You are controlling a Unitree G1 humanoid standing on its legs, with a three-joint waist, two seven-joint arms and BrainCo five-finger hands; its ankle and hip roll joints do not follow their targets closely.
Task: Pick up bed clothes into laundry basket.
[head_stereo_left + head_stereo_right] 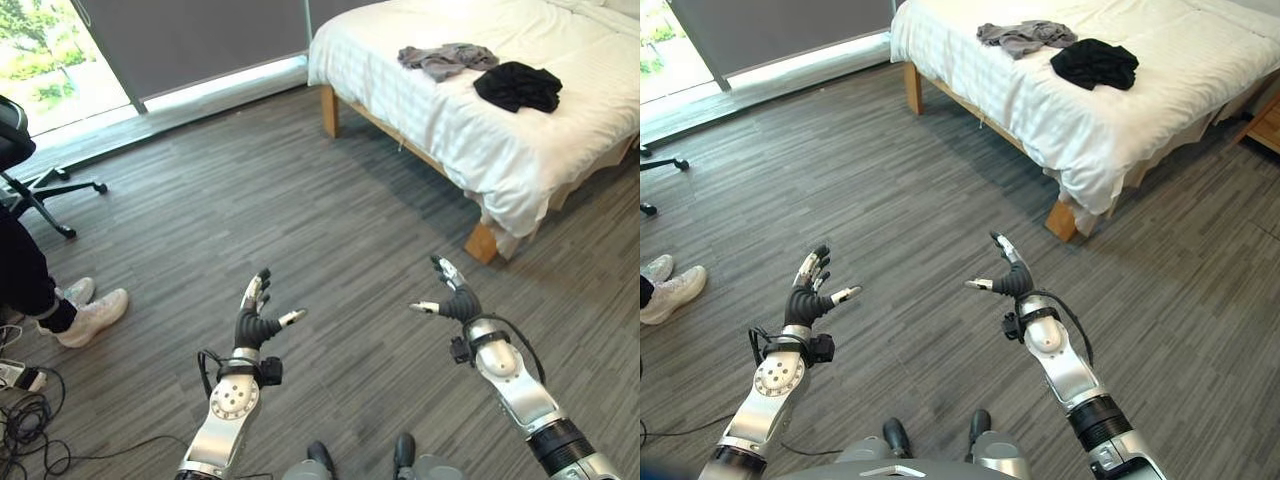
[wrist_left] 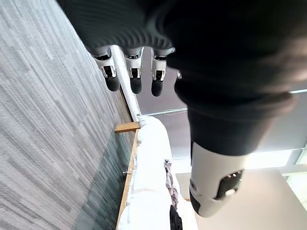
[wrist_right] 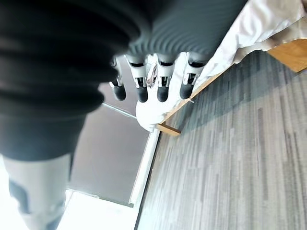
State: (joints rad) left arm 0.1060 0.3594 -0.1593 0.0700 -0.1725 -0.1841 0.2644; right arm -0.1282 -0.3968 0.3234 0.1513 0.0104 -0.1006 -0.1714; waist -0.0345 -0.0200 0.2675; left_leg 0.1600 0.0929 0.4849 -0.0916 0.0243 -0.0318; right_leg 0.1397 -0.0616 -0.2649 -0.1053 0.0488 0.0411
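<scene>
Two garments lie on a white bed at the far right: a crumpled grey one and, just to its right, a black one. Both hands hover over the wood-grain floor well short of the bed. My left hand is open, fingers straight and thumb spread, holding nothing. My right hand is likewise open and empty. In the left wrist view the fingers point toward the bed. In the right wrist view the fingers are straight too.
A person's leg and white shoe stand at the left, beside an office chair. Cables lie on the floor at the lower left. A glass door with a dark blind runs along the back. Open floor separates me from the bed.
</scene>
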